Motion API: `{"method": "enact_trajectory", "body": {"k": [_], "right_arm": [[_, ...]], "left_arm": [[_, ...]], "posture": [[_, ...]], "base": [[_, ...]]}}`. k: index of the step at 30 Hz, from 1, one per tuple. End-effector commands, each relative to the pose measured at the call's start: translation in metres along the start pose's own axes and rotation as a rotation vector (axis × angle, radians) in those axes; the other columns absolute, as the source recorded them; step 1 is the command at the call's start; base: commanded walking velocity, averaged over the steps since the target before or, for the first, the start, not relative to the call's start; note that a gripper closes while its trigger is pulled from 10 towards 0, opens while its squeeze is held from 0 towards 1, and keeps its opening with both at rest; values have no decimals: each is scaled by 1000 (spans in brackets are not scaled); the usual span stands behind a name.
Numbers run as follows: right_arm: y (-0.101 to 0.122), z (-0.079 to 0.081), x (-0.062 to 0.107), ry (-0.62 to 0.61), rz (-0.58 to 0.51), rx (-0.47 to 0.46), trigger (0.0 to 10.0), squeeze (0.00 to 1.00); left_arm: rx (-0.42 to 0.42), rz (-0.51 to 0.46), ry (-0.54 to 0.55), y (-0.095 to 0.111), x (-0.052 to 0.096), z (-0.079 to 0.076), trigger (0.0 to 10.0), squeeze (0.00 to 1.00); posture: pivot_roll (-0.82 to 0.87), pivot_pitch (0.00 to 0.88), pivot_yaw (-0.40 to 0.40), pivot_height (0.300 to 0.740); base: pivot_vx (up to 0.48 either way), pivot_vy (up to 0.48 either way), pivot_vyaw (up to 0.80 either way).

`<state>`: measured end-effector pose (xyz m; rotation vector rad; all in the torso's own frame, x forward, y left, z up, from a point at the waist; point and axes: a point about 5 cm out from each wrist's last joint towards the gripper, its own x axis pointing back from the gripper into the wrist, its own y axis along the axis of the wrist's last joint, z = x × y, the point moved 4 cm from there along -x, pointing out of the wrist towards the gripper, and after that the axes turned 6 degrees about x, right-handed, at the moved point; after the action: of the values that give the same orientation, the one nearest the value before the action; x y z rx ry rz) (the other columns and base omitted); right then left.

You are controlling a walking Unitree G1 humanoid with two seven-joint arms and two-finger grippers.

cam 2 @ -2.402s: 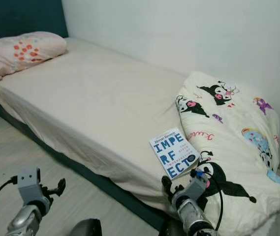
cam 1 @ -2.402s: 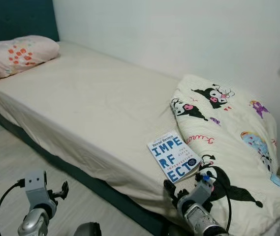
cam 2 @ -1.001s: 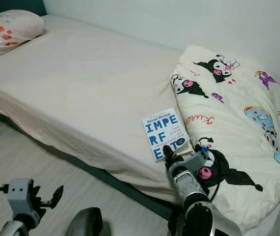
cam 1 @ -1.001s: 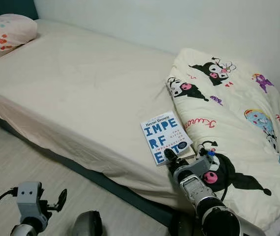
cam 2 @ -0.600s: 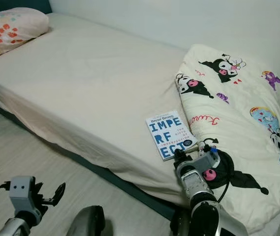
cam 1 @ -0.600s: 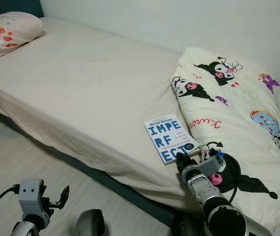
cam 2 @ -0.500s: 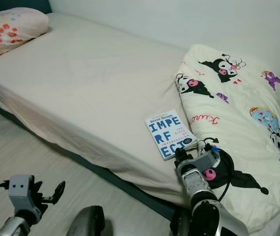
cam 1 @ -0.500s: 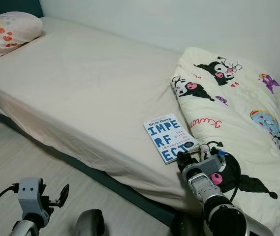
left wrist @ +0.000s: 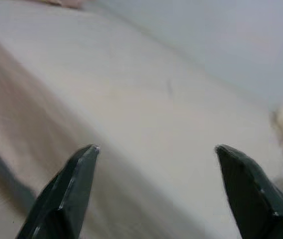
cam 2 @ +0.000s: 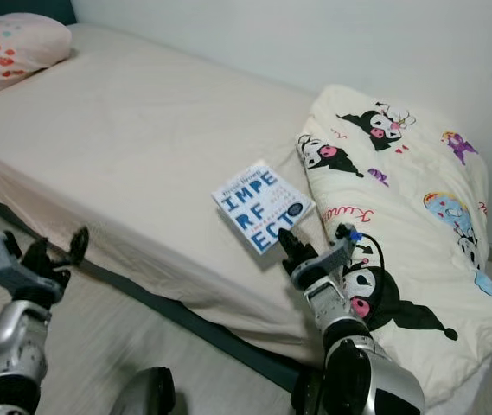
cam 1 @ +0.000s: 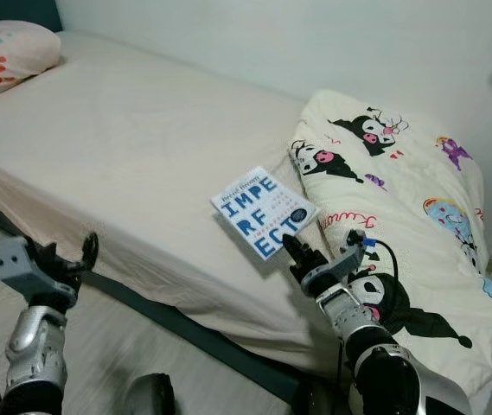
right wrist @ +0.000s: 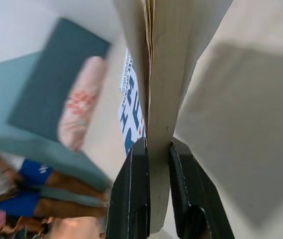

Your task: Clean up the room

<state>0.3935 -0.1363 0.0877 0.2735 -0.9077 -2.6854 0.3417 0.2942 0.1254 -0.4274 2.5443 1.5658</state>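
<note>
The right gripper has its jaws clamped on the lower corner of the book, holding it tilted just above the bed near its front edge, beside the cartoon quilt. The left gripper hovers off that front edge, jaws spread wide.

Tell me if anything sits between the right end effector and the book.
Nothing does. The right end effector is already shut on the book, pinching its edge and holding it tilted above the sheet beside the cartoon duvet.
</note>
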Motion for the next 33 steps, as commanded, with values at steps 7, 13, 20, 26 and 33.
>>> {"method": "enact_trajectory", "body": {"k": [7, 13, 20, 26, 33], "right_arm": [[27, 34, -13, 217, -71, 28, 0, 0], [6, 37, -14, 215, 22, 181, 0, 0], [-15, 33, -2, 258, 74, 161, 0, 0], [-20, 35, -1, 275, 95, 165, 0, 0], [-21, 37, -2, 281, 101, 172, 0, 0]], "left_arm": [[283, -30, -127, 1, -14, -34, 10000, 0], [309, 110, -116, -38, -6, -46, 10000, 0], [238, 273, -69, -63, 2, -41, 10000, 0], [247, 296, -51, -69, 1, -40, 10000, 0], [244, 326, -37, -76, 4, -37, 10000, 0]], "posture": [[205, 0, -130, 531], [185, 0, -141, 531], [182, 0, -140, 550], [180, 0, -142, 575], [176, 0, -145, 594]], "base": [[0, 0, 0], [0, 0, 0], [0, 0, 0], [0, 0, 0], [-274, 0, 0]]}}
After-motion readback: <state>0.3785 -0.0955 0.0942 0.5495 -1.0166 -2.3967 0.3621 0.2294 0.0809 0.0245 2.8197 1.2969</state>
